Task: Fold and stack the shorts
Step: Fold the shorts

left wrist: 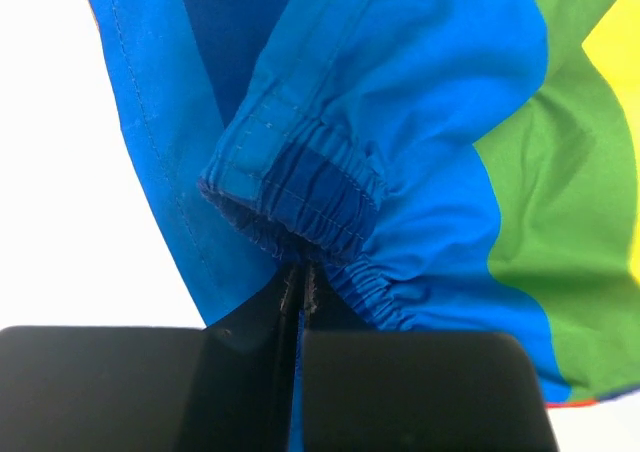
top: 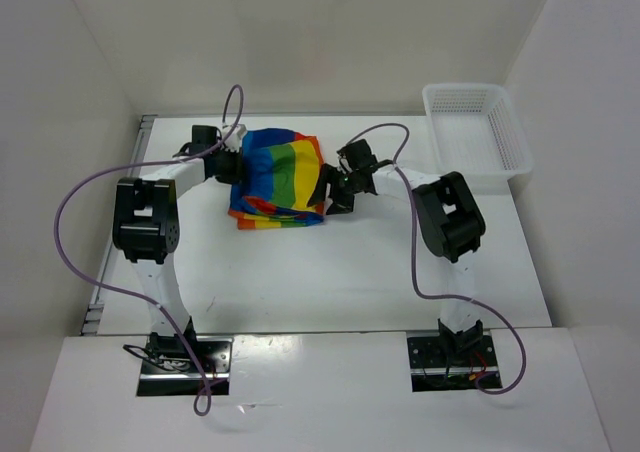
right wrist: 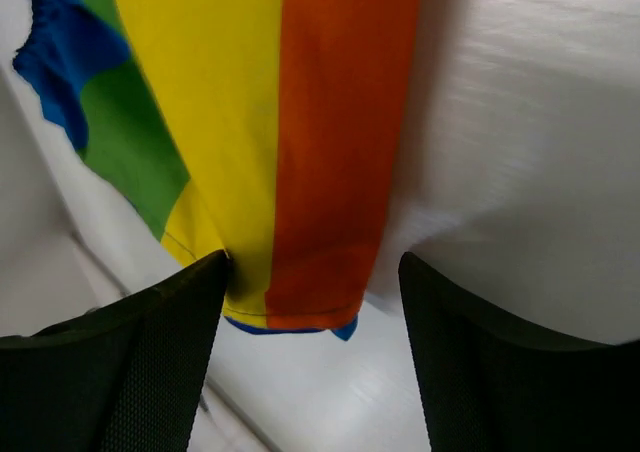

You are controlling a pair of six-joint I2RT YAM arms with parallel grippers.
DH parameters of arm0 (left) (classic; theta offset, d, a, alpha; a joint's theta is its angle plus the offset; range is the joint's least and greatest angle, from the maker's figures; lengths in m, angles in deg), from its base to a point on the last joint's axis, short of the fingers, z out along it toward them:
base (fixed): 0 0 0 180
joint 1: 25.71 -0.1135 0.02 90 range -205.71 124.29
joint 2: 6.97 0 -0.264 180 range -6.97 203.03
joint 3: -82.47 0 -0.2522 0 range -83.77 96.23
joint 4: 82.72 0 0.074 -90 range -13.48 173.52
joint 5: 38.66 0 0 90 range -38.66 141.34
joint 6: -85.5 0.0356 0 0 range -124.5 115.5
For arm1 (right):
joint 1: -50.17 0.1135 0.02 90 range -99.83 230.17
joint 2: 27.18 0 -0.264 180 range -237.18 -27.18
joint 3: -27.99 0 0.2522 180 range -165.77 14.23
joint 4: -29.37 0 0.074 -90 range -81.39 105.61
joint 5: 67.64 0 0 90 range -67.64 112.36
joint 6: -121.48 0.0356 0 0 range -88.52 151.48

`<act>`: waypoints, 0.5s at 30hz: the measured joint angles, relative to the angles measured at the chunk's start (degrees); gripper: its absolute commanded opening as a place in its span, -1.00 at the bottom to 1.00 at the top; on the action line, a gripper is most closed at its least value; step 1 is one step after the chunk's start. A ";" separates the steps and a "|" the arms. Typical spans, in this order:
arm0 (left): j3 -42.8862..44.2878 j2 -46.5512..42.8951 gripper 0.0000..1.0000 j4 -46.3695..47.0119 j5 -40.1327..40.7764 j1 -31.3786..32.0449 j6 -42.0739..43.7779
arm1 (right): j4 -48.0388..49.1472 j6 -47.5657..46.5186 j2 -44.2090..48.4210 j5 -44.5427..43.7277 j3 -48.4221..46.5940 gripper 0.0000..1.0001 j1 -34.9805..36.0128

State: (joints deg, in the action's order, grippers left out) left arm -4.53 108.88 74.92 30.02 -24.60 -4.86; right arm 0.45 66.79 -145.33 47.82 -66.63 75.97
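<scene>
The rainbow-striped shorts (top: 280, 177) lie in a folded bundle at the back middle of the table. My left gripper (top: 232, 164) is at their left blue edge. In the left wrist view it (left wrist: 300, 272) is shut on the blue elastic waistband of the shorts (left wrist: 430, 122), with a sliver of blue cloth between the jaws. My right gripper (top: 328, 194) is at the bundle's right side. In the right wrist view it (right wrist: 310, 272) is open, and the orange and yellow hem of the shorts (right wrist: 300, 122) hangs between the fingers, touching the left one. No drawstring shows.
A white mesh plastic basket (top: 470, 137) stands at the back right corner of the table. White walls close in the back and sides. Purple cables loop from both arms over the table (top: 300, 272).
</scene>
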 measured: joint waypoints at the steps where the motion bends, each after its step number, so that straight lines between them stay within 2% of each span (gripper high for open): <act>1: 0.09 0.00 -1.00 -0.07 0.00 0.00 0.02 | 0.17 0.33 -1.55 0.24 -0.07 0.47 0.04; 4: 0.52 0.00 -1.00 -0.52 -0.02 0.02 0.02 | 1.75 1.25 -2.25 1.73 -0.20 0.27 0.13; 7: 1.77 0.00 -1.00 -1.57 -0.02 0.02 0.02 | 2.93 1.70 -2.43 1.49 -0.20 -0.02 0.20; 8: 2.25 0.00 -1.00 -1.84 -0.02 0.02 0.04 | 3.43 1.88 -2.60 1.49 -0.20 -0.34 0.24; 11: 4.11 0.39 -1.00 -2.54 -0.33 0.00 0.04 | 5.42 2.56 -3.69 1.40 -0.22 -0.94 0.50; 12: 4.74 0.72 -1.00 -2.67 -0.55 0.00 0.02 | 5.46 2.82 -4.15 1.11 -0.28 -1.00 0.72; 15: 6.62 2.23 -1.00 -3.26 -0.96 -0.11 0.04 | 5.40 3.15 -4.72 -0.26 -0.48 -1.00 1.64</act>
State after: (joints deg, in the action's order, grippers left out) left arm 2.10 111.11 71.67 29.06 -24.71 -4.82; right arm 5.85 69.94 -150.05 47.55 -67.11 77.61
